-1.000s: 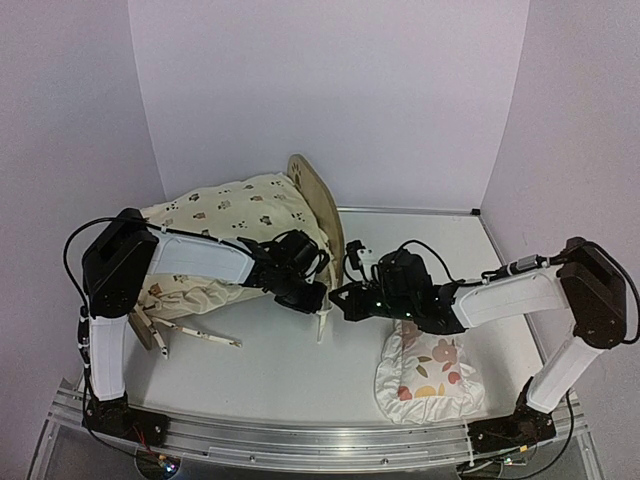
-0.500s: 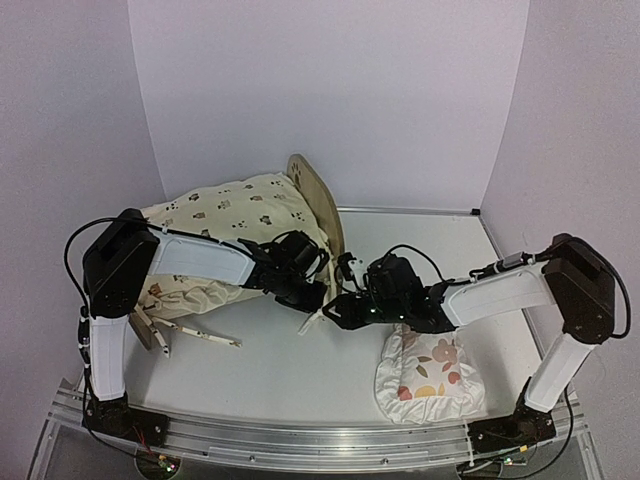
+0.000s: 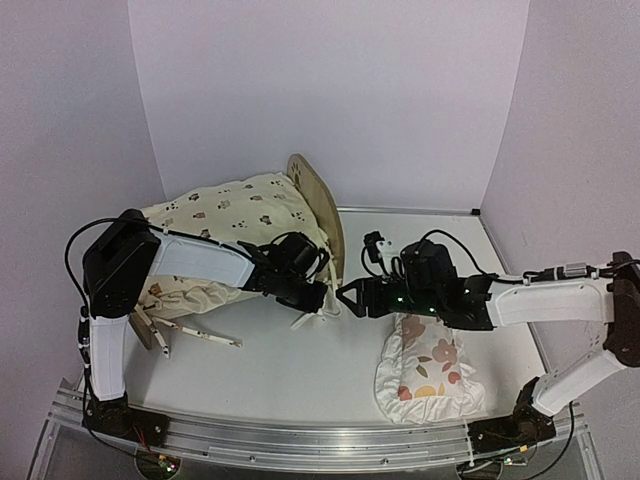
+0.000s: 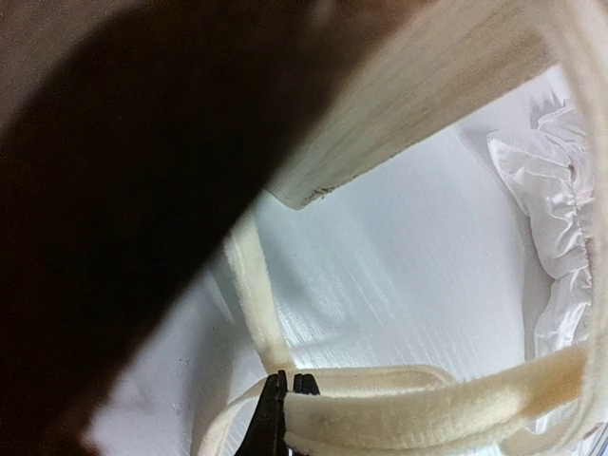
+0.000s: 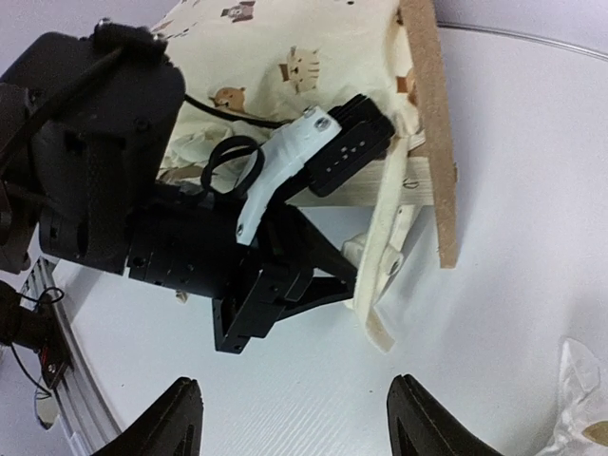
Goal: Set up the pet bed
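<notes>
the pet bed [image 3: 318,195] stands on the table [image 3: 280,375] left of centre, its headboard upright and edge-on to the right wrist camera [image 5: 427,114]. the cream animal-print cushion [image 3: 230,215] is piled against the headboard's left face. left gripper [image 3: 314,298]: at the base of the frame, jaws drawn narrow and pinching a cream strap [image 4: 418,404] that hangs from the wooden rail [image 4: 446,85]. only the two black tips [image 4: 276,382] show in its own view. right gripper [image 3: 350,298]: just right of the headboard's foot, apart from the bed, jaws spread wide and holding nothing – both fingers [image 5: 180,418] are cut off by the lower edge. the ruffled floral pillow [image 3: 430,375] lies flat under the right arm. hard to make out – most of the left wrist view is a dark blur, and the bed's base is hidden beneath the cushion and left arm.
</notes>
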Tool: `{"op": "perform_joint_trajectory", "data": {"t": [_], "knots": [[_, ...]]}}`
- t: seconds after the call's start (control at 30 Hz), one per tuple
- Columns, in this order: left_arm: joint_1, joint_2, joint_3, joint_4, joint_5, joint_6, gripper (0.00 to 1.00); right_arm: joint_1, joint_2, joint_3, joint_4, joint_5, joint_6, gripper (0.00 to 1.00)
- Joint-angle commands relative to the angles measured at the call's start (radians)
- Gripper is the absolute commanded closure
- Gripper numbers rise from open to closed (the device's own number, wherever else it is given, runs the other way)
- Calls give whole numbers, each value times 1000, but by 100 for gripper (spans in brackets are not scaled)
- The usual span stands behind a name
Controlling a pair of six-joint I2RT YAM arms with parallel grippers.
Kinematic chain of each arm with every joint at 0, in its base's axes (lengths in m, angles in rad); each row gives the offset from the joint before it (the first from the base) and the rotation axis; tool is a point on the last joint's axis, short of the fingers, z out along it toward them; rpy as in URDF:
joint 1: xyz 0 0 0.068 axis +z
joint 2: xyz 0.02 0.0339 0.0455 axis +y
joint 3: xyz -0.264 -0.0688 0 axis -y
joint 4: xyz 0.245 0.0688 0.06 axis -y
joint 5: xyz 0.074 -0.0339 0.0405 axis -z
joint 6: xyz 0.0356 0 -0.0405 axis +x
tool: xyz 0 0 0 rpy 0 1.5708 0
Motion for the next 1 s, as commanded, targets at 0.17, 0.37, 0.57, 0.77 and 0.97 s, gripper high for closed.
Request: {"op": "perform_joint_trajectory", "data": {"t": [0.17,0.37,0.57,0.77,0.97], "knots": [[19,-3,-17,40,-6,6,100,-31,132,102,-34,119,59,37],[20,-17,-31,49,-2,12,100,-47,200,143,-3,122,68,55],[20,-21,-42,55,-2,19,100,-55,241,162,48,124,63,59],[20,-24,-46,62,0,21,100,-60,283,203,56,125,58,68],[20,-24,-49,68,3,22,100,-62,308,219,56,137,50,81]]}}
